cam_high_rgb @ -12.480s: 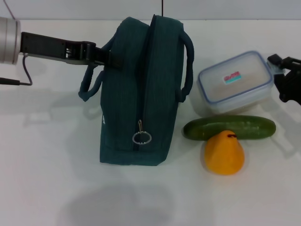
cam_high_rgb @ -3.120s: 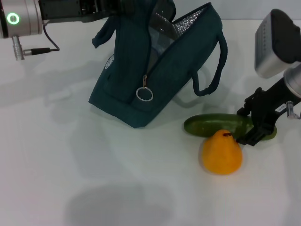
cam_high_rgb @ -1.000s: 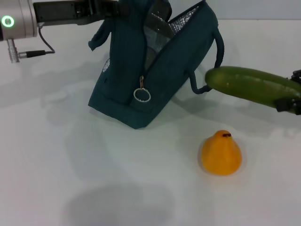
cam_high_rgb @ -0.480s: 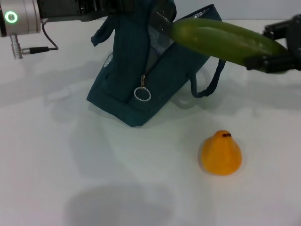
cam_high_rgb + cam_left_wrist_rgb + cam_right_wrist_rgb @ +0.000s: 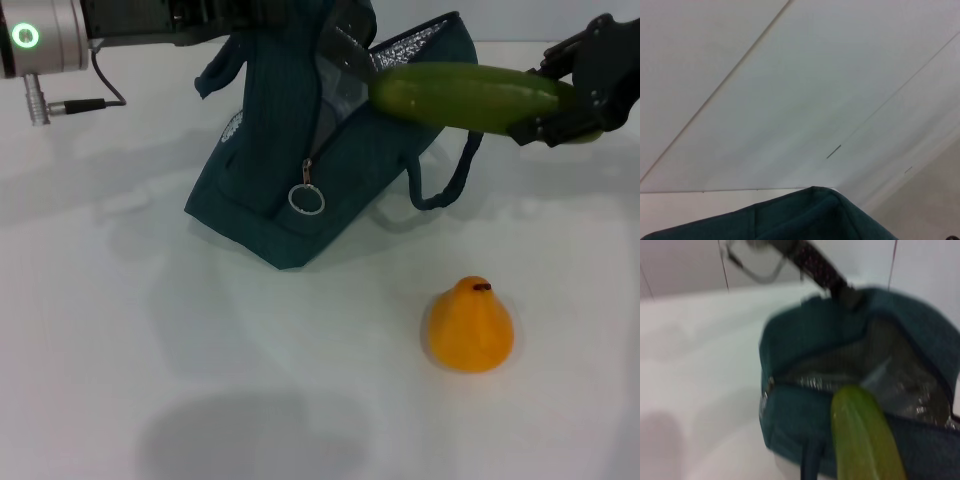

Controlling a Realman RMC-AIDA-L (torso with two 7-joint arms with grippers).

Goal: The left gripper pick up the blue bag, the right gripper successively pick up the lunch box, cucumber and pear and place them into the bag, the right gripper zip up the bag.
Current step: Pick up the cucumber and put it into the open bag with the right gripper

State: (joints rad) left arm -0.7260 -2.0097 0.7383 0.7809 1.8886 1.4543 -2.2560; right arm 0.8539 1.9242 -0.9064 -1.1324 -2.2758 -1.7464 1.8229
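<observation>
Cucumber [image 5: 465,96] is basically at the door now. Half a second back it sat a bit higher and angled; now it's nearly level, its free end right at the open mouth of the blue bag [image 5: 300,170], so you're about to feed it in. Your right gripper [image 5: 560,95] is clamped on its far end. The left gripper [image 5: 215,15] is holding the bag up by its top edge, though you can't make out its fingers. Lunch box isn't out on the table [image 5: 150,350], so probably inside already. Pear [image 5: 470,325] waits nearby. Watch the dangling handle [image 5: 445,180] under the cucumber.
</observation>
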